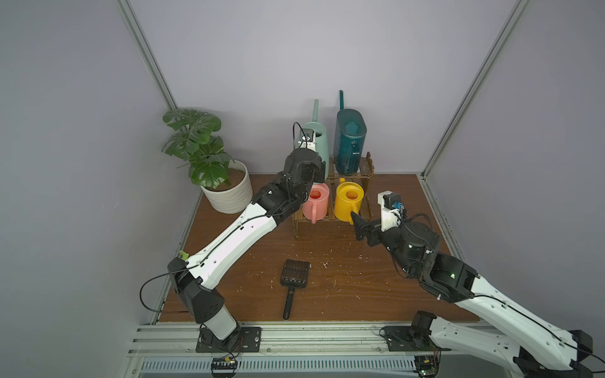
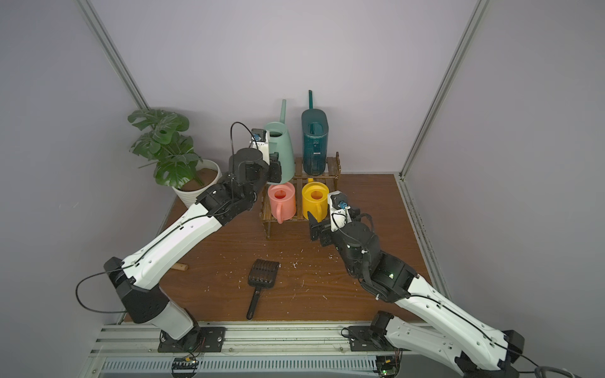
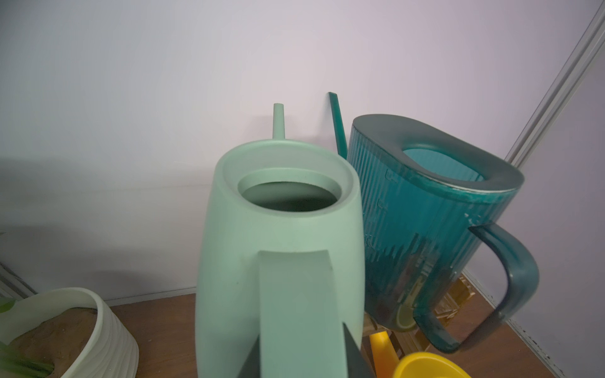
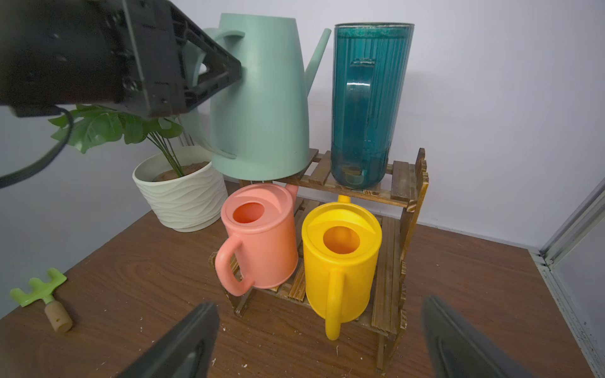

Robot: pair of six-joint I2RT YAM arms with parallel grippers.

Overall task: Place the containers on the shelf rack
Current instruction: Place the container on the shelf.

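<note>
The dark wooden shelf rack [image 1: 367, 170] [image 4: 404, 186] stands against the back wall. The pink can [image 1: 316, 201] [image 4: 262, 242] and the yellow can [image 1: 348, 199] [image 4: 340, 261] sit on its lower tier. On the upper tier stands the dark-teal can [image 1: 349, 144] [image 3: 425, 229]. At that tier's left end is the mint-green can [image 2: 281, 153] [image 4: 262, 98], its base overhanging the edge. My left gripper [image 3: 301, 360] [image 1: 319, 171] is shut on this can's handle. My right gripper [image 4: 320, 304] [image 1: 360, 225] is open just in front of the yellow can, holding nothing.
A white ribbed plant pot [image 1: 229, 196] with a leafy plant stands left of the rack, close to my left arm. A black slotted scoop [image 1: 294, 276] lies mid-table in front. A small green hand rake [image 4: 39, 291] lies by the left wall.
</note>
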